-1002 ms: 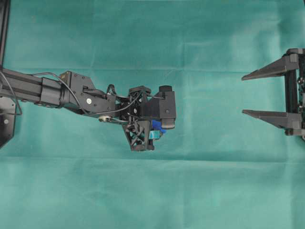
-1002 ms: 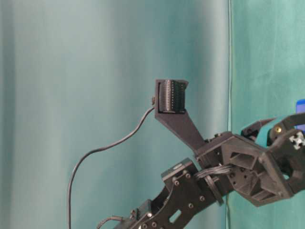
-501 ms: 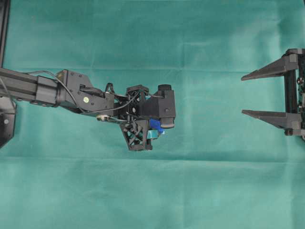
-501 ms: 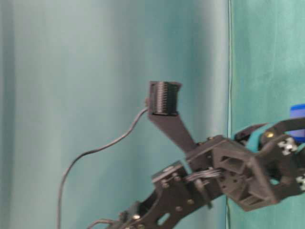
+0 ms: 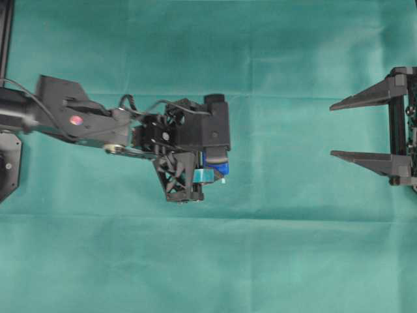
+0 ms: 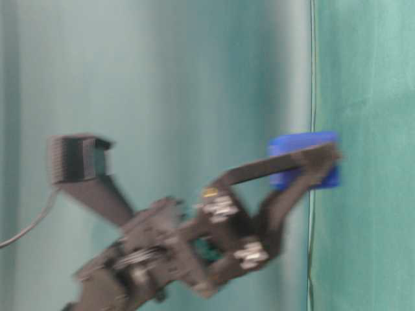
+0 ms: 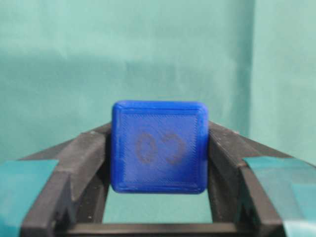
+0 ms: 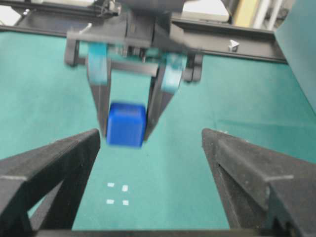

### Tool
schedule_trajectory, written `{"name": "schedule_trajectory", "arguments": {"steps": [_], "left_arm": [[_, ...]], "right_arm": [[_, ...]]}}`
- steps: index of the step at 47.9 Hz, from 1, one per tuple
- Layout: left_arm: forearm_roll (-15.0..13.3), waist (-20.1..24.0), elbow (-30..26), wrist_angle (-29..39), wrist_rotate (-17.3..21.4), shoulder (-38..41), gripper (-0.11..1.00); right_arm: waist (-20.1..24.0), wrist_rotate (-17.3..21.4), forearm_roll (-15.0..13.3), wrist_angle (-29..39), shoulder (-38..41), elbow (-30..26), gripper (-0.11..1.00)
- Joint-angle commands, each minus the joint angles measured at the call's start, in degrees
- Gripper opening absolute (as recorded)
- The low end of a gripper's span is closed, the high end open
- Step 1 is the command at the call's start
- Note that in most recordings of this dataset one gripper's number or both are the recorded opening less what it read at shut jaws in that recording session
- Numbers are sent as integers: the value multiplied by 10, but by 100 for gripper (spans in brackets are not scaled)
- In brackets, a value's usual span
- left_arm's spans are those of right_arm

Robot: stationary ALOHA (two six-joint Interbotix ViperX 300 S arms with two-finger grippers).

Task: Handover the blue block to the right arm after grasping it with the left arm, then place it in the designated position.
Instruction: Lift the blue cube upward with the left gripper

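The blue block (image 7: 159, 146) with its faint figure-8 mark is pinched between the teal-taped fingers (image 7: 24, 190) of my left gripper (image 7: 159, 143), which is shut on it. Overhead, the left gripper (image 5: 212, 171) holds the blue block (image 5: 218, 168) above the cloth, left of centre. The table-level view is blurred and shows the blue block (image 6: 303, 160) at the raised fingertips. My right gripper (image 5: 331, 130) waits at the right edge, wide open and holding nothing. From the right wrist, the blue block (image 8: 126, 124) hangs ahead of my right gripper (image 8: 150, 136), above and beyond the designated position (image 8: 117, 193).
Green cloth (image 5: 273, 261) covers the table and has long creases. A black frame rail (image 8: 227, 42) runs along the far side behind the left arm. Another black rail (image 5: 5, 39) stands at the left edge. A loose cable (image 5: 140, 107) trails along the left arm.
The left arm has pulled back leftward and turned its wrist, lifting the block; at table level the block has come up into full view. The right gripper has not moved.
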Motion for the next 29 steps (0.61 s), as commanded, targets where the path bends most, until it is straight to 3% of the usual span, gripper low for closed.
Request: {"name": "schedule_trajectory", "arguments": {"steps": [1,18,29], "left_arm": [[2,-2,-18,9,1,-34,46],[5,-3,-62,70,4,-62,46],[5,-3,-70,74,5,-83,46]], "right_arm": [[-1,-1,-1,-1,3,-13,95],[-1,-1,-1,-1,4,-13,95],[-1,-1,-1,-1,4,-13,95]]}}
